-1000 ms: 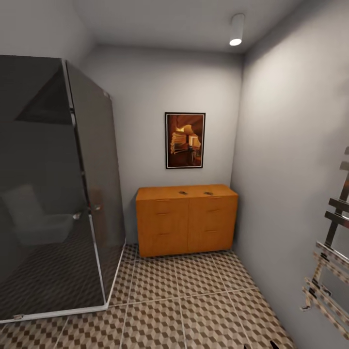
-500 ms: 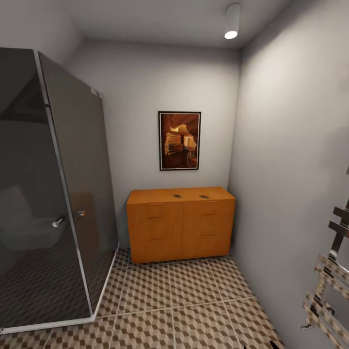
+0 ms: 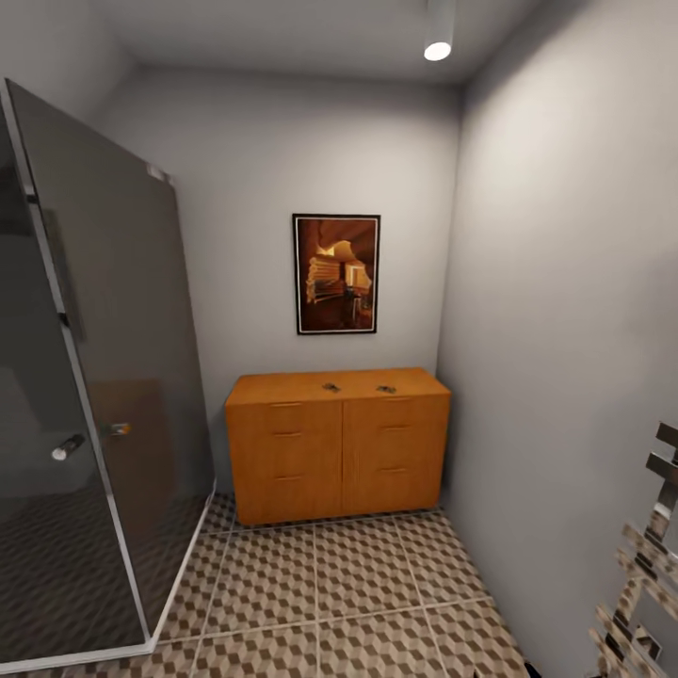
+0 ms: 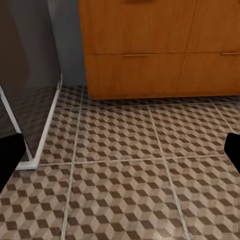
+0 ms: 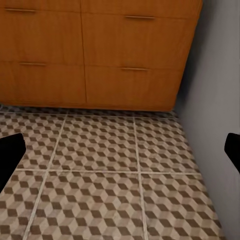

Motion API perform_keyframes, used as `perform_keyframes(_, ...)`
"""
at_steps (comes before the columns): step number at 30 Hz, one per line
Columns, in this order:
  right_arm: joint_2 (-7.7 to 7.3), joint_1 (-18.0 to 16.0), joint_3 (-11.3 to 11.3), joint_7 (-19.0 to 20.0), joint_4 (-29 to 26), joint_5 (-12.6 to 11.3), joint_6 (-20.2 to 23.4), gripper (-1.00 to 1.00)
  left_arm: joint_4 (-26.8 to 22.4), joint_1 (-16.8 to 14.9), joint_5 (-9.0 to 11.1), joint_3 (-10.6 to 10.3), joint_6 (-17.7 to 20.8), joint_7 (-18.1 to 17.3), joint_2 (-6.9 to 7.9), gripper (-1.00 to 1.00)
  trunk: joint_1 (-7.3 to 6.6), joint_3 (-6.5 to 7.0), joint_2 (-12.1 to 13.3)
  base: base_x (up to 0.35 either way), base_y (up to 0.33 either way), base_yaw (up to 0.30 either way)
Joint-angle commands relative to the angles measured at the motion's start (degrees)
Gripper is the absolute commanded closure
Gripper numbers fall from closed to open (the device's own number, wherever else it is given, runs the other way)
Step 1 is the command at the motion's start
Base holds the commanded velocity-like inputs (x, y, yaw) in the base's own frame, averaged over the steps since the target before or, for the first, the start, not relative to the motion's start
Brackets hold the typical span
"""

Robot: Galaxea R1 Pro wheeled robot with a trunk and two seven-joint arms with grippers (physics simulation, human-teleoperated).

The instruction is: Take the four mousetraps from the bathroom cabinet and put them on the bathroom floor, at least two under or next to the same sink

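The orange-brown cabinet (image 3: 337, 443) stands against the far wall, its drawers closed. On its flat top lie two small dark mousetraps, one near the middle (image 3: 330, 387) and one further right (image 3: 386, 388). The cube-patterned bathroom floor (image 3: 358, 584) stretches between me and the cabinet. In the left wrist view my left gripper (image 4: 121, 154) is open above the tiles, facing the cabinet's lower drawers (image 4: 150, 55). My right gripper (image 5: 121, 152) is open too, over the floor (image 5: 100, 190) near the cabinet's right corner (image 5: 150, 60). Neither holds anything.
A dark glass shower enclosure (image 3: 85, 395) with a metal handle (image 3: 68, 446) takes up the left side. A grey wall (image 3: 565, 330) runs along the right, with a chrome towel radiator (image 3: 645, 565) low on it. A framed picture (image 3: 337, 273) hangs above the cabinet.
The whole picture has shifted: the camera has moved forward and turned, so the cabinet and shower sit further left and lower. Nothing in the room itself has moved.
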Motion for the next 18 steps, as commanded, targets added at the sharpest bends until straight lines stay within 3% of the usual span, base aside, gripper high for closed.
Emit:
perform_keyframes(1,-0.01,0.0,0.5,0.2,0.0,-0.6,-0.1,-1.00,0.1,0.0,0.5,0.1,-0.1,-0.6,-0.01,-1.00,0.04,-0.03,0.0,0.273,-0.164,0.000)
perform_keyframes(18,0.00,0.0,0.5,0.3,0.0,-0.6,-0.1,-1.00,0.1,0.0,0.5,0.1,-0.1,-0.6,0.01,-1.00,0.04,-0.03,0.0,0.309,-0.068,0.000)
